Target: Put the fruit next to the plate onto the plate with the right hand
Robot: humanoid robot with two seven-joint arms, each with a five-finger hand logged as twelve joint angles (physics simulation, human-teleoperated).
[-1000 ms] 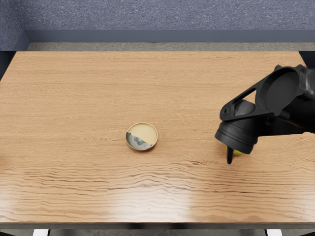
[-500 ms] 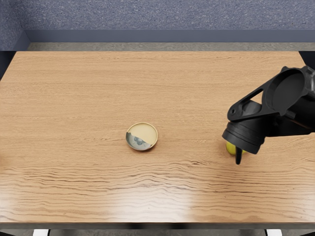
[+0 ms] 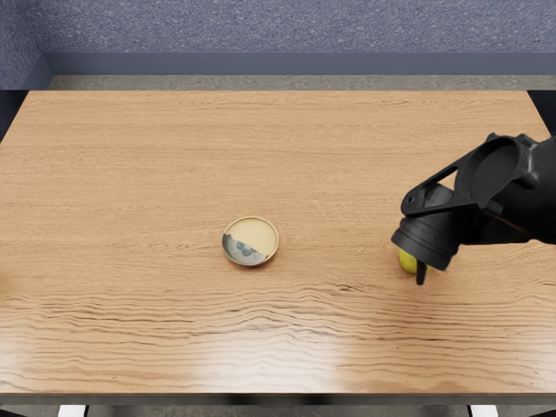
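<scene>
The fingers of the right hand [image 3: 425, 246] are almost wholly hidden beneath the dark palm and wrist, so it cannot be told whether they are open or closed, or whether they have hold of anything. The hand is down low over a small yellow fruit [image 3: 406, 261], covering its right side; only the fruit's left part shows, resting on the right part of the bench [image 3: 130, 156], well in from the right edge, about halfway between the far and near edges. From the hand, the black right arm [image 3: 508, 187] rises up and back to the right edge of the view. Well apart from the fruit, to its left and near the middle of the bench, lies a small round plate [image 3: 250, 241] with a pale tan rim and a cream and grey-blue inside. The fruit is not on the plate. The bench top is light wood with a wavy grain, and a grey-blue wall runs behind its far edge.
</scene>
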